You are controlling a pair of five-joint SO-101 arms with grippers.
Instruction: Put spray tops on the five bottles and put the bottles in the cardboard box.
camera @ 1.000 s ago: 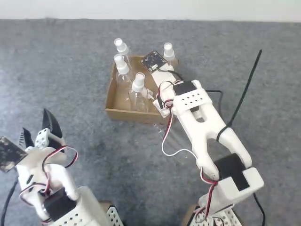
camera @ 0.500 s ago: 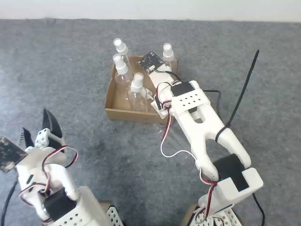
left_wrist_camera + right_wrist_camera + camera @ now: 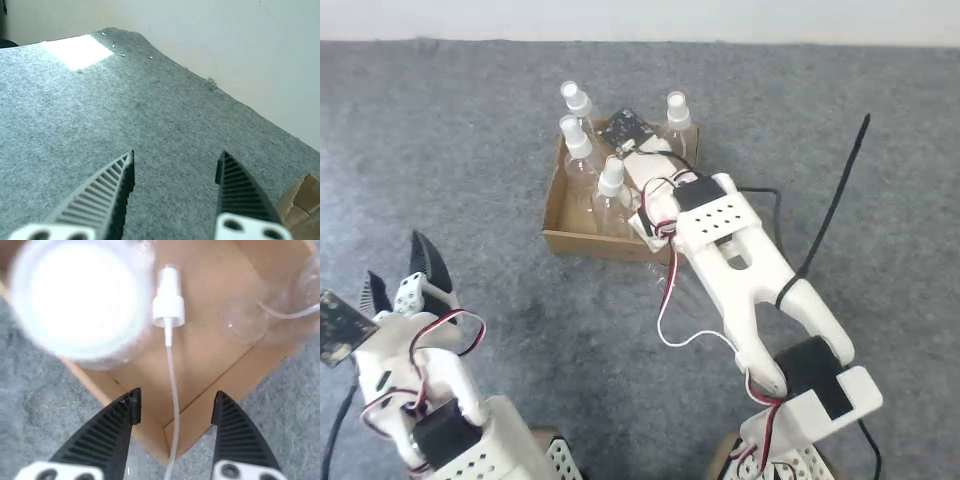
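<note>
Hovers over the cardboard box (image 3: 210, 355) with the right gripper (image 3: 177, 392) half open, clamping nothing. Looks straight down on a spray top (image 3: 168, 305), its thin tube running out between the jaws. Seems to lie loose on the box floor, though hard to tell. Has the left gripper (image 3: 177, 155) parted too, empty above the carpet (image 3: 100, 100), well apart from the box. Counts four capped bottles (image 3: 578, 140) at the box in the high view. Risks pinching and bending the tube rather than the head, or knocking the blurred bottle (image 3: 75, 300) just beside it on the way down.
</note>
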